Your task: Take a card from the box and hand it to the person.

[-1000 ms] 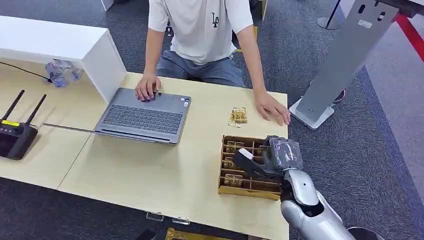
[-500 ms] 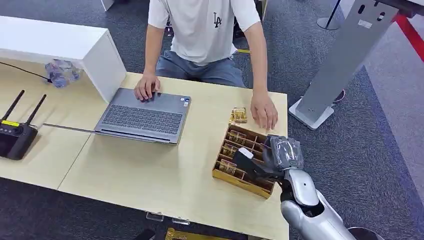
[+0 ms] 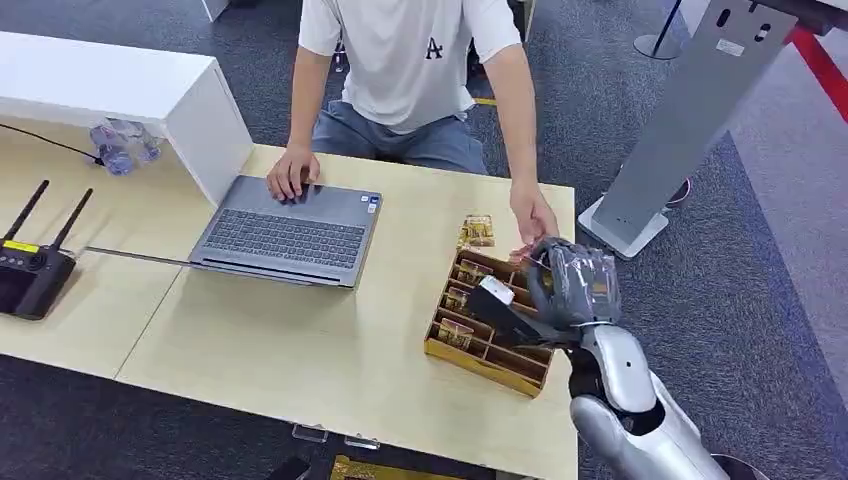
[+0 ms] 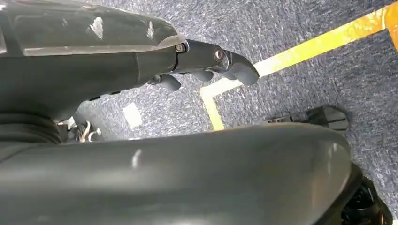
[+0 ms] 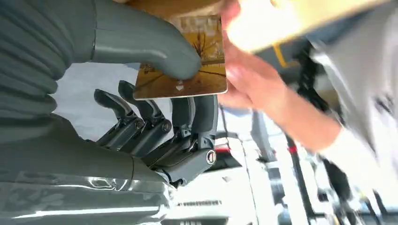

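My right hand [image 3: 570,290] pinches a gold card [image 5: 185,58] between thumb and fingers [image 5: 197,112], above the box [image 3: 487,330], with the person's hand [image 5: 256,82] touching it.

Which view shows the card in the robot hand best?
The right wrist view: the gold card sits pinched under the right robot hand's thumb, the person's hand reaching it. The head view hides the card behind that hand; the left wrist view faces the floor.
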You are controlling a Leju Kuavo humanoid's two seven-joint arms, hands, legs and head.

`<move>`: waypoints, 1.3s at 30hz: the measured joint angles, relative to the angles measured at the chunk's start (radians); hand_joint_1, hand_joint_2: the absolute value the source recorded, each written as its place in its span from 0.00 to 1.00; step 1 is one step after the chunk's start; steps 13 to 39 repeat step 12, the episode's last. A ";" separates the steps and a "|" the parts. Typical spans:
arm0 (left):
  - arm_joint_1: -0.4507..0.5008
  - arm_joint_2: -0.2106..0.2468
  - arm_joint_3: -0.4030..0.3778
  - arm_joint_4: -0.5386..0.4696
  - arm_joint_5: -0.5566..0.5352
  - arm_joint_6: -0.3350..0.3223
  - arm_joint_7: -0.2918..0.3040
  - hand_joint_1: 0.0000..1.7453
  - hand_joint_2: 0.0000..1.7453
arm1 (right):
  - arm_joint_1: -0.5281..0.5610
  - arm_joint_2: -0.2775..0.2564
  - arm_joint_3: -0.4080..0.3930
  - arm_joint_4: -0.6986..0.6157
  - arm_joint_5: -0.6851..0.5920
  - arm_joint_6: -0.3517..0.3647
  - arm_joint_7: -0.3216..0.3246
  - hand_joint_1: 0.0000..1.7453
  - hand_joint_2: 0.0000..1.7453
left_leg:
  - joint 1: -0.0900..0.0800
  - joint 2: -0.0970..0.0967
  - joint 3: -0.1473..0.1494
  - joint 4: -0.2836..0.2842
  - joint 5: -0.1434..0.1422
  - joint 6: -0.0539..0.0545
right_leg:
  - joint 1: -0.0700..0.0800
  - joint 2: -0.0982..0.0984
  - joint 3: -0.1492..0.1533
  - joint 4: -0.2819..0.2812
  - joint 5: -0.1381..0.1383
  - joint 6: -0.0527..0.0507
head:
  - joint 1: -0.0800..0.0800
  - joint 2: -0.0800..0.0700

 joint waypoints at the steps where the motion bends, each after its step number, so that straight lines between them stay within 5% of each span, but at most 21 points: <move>1: 0.000 0.000 0.001 0.000 0.000 0.000 0.000 0.00 0.00 | -0.001 -0.002 0.000 -0.016 0.011 -0.017 -0.013 0.98 1.00 | 0.000 0.000 0.000 0.000 0.000 0.000 | 0.000 0.000 0.000 0.000 0.000 0.000 | 0.000 0.000; 12: -0.003 0.000 0.005 0.000 -0.013 -0.002 -0.004 0.00 0.00 | 0.003 -0.006 -0.006 -0.105 0.178 -0.279 -0.181 0.98 1.00 | 0.000 0.000 0.000 0.000 0.000 0.000 | 0.000 0.000 0.000 0.000 0.000 0.000 | 0.000 0.000; 39: -0.003 0.000 0.005 0.000 -0.013 -0.002 -0.004 0.00 0.00 | 0.003 -0.006 -0.006 -0.105 0.178 -0.279 -0.181 0.98 1.00 | 0.000 0.000 0.000 0.000 0.000 0.000 | 0.000 0.000 0.000 0.000 0.000 0.000 | 0.000 0.000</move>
